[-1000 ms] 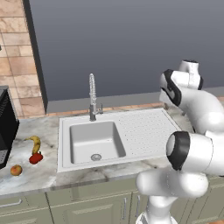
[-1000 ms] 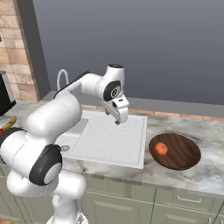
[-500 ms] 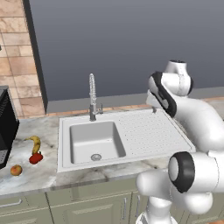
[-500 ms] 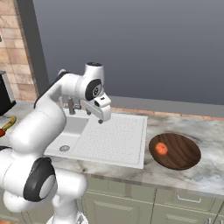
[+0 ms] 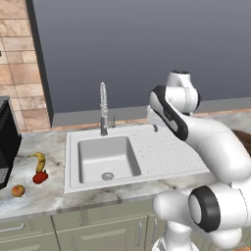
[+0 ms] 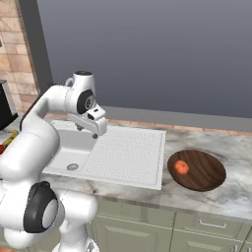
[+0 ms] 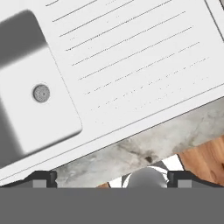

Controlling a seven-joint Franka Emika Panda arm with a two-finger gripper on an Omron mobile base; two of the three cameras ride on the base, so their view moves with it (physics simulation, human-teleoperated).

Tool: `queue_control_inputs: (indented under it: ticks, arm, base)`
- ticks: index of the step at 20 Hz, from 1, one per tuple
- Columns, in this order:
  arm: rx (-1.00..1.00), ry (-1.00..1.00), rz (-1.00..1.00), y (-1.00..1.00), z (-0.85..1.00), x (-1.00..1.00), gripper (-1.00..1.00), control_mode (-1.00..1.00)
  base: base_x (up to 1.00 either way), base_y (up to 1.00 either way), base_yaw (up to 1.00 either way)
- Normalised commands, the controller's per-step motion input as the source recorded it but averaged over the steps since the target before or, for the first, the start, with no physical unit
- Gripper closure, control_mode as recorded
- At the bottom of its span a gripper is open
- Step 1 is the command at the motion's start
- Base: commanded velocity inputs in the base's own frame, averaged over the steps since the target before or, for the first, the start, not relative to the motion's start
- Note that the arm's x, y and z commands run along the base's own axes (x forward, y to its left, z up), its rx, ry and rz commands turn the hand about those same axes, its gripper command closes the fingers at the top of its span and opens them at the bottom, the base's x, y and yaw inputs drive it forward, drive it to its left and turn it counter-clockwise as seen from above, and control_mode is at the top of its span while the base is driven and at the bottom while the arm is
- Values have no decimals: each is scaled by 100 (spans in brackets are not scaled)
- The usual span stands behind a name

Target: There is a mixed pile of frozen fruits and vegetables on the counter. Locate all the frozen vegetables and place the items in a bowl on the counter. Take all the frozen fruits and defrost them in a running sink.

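Banana (image 5: 38, 160), the red lumpy pepper (image 5: 40, 176) and a small orange fruit (image 5: 18, 190) sit together on the counter (image 5: 39, 198) left of the sink (image 5: 105, 158), next to a dark appliance (image 5: 7, 142). Way over on the right, the tomato (image 6: 181, 168) is already in the wooden bowl (image 6: 209, 173). The end effector (image 6: 94, 133) hangs wide open and empty above the drainboard (image 6: 129, 155), with the tall faucet (image 5: 103, 109) behind the basin.

A home kitchen, seen from my own cameras.

I see a marbled stone counter (image 5: 39, 196) over beige-green cabinets (image 6: 147, 231), with a white sink (image 5: 105, 157) with dotted drainboard set into it and a tall coil faucet (image 5: 103, 109) behind. A brick wall (image 5: 22, 73) rises at left, a wooden bowl (image 6: 204, 170) sits at right, and a banana (image 5: 39, 159) lies near the sink.
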Motion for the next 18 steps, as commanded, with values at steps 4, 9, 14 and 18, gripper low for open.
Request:
queue_control_inputs:
  ticks: [4,9,14,18]
  arm:
    - [0,0,25,56,0,0,-100,-100]
    - [0,0,25,53,0,0,-100,-100]
    - [0,1,26,51,0,5,-100,-100]
    - [0,1,26,54,0,6,-100,-100]
  base:
    - [0,0,0]
    - [0,0,0]
    - [0,0,0]
    - [0,0,0]
